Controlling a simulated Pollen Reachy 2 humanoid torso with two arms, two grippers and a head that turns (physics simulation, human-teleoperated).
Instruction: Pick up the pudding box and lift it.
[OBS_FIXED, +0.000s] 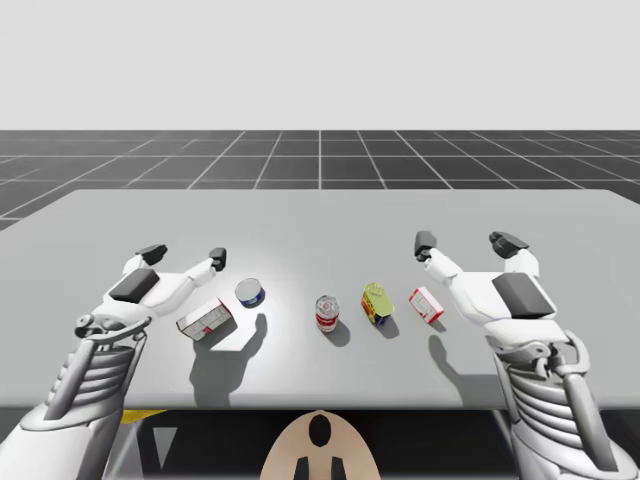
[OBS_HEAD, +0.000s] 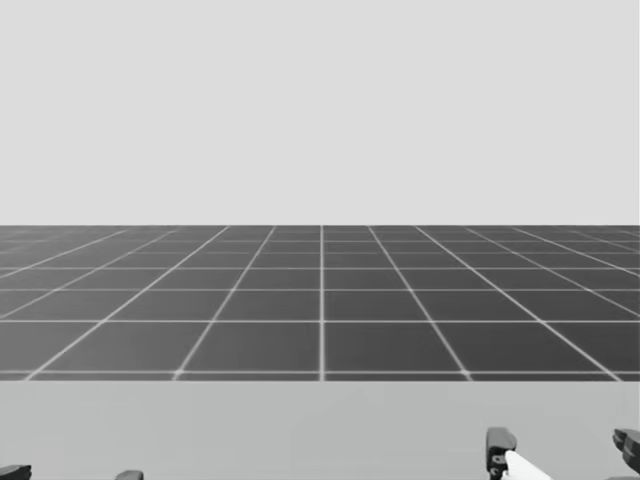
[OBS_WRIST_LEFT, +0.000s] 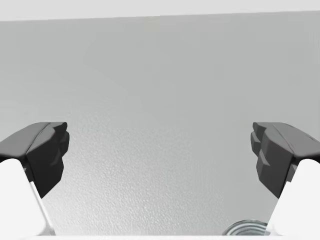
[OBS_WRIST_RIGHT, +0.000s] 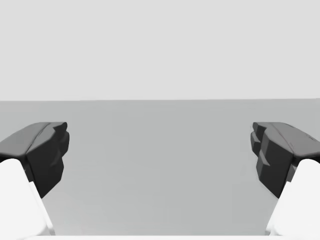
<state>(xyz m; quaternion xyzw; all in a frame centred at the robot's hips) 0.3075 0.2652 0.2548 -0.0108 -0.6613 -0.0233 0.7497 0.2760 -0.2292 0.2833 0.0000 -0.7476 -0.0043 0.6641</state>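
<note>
Two white-and-red boxes lie on the grey table (OBS_FIXED: 320, 215). The larger box (OBS_FIXED: 207, 320) rests just right of my left forearm, and the smaller box (OBS_FIXED: 426, 305) lies just left of my right forearm. My left gripper (OBS_FIXED: 184, 255) (OBS_WRIST_LEFT: 160, 155) hovers open beyond the larger box, with nothing between its fingers. My right gripper (OBS_FIXED: 467, 242) (OBS_WRIST_RIGHT: 160, 155) is open too, past the smaller box and above bare table. In the head view, the fingertips of the left gripper (OBS_HEAD: 70, 473) and the right gripper (OBS_HEAD: 563, 450) poke up at the lower edge.
A blue can (OBS_FIXED: 250, 293) (OBS_WRIST_LEFT: 243, 230) stands beside the larger box, just under my left gripper's fingers. A red-and-white can (OBS_FIXED: 327, 311) and a tilted yellow-green can (OBS_FIXED: 377, 302) sit mid-table. The far half of the table is bare.
</note>
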